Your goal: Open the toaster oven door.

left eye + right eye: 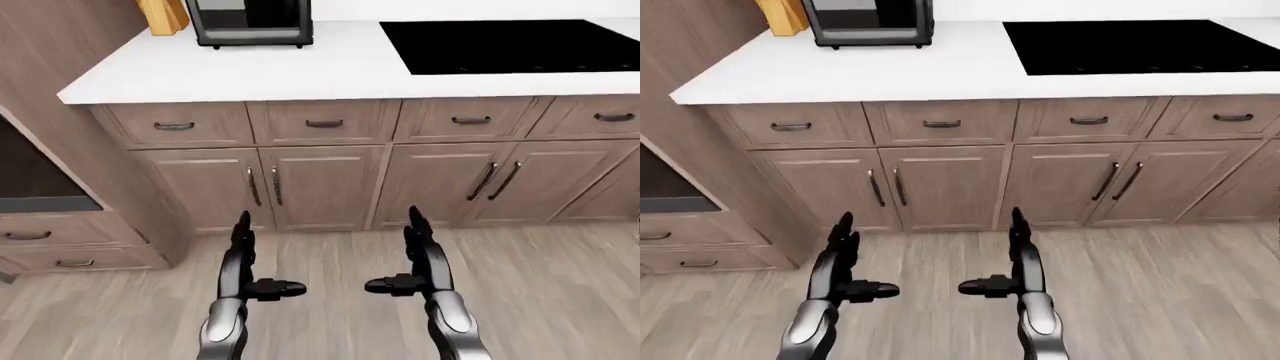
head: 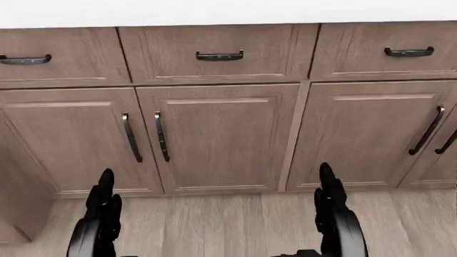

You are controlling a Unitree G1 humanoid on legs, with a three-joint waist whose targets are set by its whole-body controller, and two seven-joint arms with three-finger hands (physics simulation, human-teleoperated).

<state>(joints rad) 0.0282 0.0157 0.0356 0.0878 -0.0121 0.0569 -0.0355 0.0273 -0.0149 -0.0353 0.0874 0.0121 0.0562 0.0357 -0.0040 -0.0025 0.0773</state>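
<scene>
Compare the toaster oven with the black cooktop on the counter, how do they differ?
The toaster oven stands up as a box on small feet, while the cooktop lies flat, flush with the white counter. The toaster oven sits at the left-eye view's top left beside a wooden block; the cooktop fills the top right. The cooktop covers far more counter. Both are black.

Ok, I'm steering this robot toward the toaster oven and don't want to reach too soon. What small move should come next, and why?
Probably a step toward the counter, veering slightly left. The toaster oven sits at the top left of the left-eye view, its door seemingly shut, while the left hand and right hand hang open low over the floor, below the cabinet doors.
</scene>
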